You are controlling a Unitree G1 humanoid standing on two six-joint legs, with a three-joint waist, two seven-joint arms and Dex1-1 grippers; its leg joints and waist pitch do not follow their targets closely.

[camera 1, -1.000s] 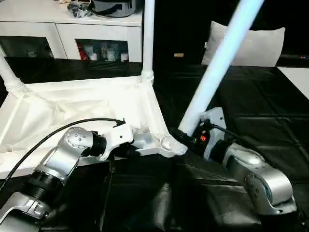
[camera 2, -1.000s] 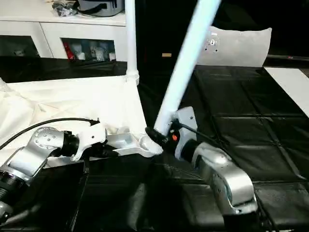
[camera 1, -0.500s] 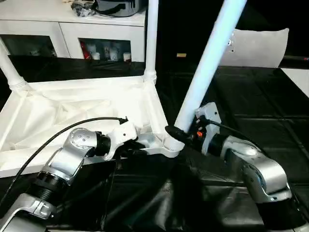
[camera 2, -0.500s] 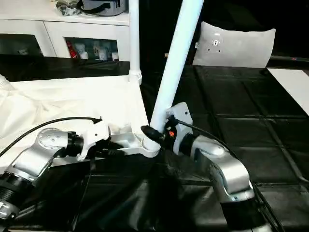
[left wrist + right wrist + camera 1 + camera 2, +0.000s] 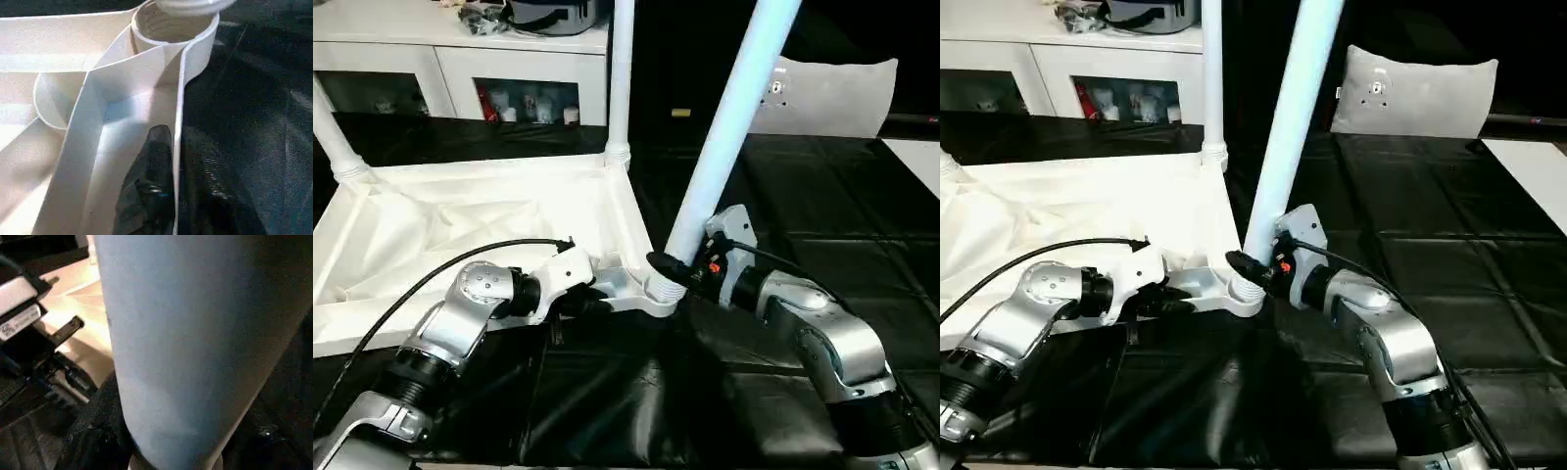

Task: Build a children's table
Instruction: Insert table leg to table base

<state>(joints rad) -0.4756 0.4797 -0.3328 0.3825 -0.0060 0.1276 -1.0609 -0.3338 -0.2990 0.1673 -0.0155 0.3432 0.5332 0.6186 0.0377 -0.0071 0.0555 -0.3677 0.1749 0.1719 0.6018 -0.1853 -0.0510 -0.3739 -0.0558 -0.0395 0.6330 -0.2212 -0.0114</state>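
Left eye view: tabletop (image 5: 499, 211) upside down on black desk (image 5: 803, 206). Right claw (image 5: 668, 266) clamped on tilted leg (image 5: 729, 117) above near corner socket (image 5: 656, 292). Left claw (image 5: 168, 161) pinched on near rim (image 5: 178, 98). Two legs upright at far corners.

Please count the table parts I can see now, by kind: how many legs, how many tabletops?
Legs: 3 (far left corner, far right corner, held at the near corner)
Tabletop: 1
Total: 4
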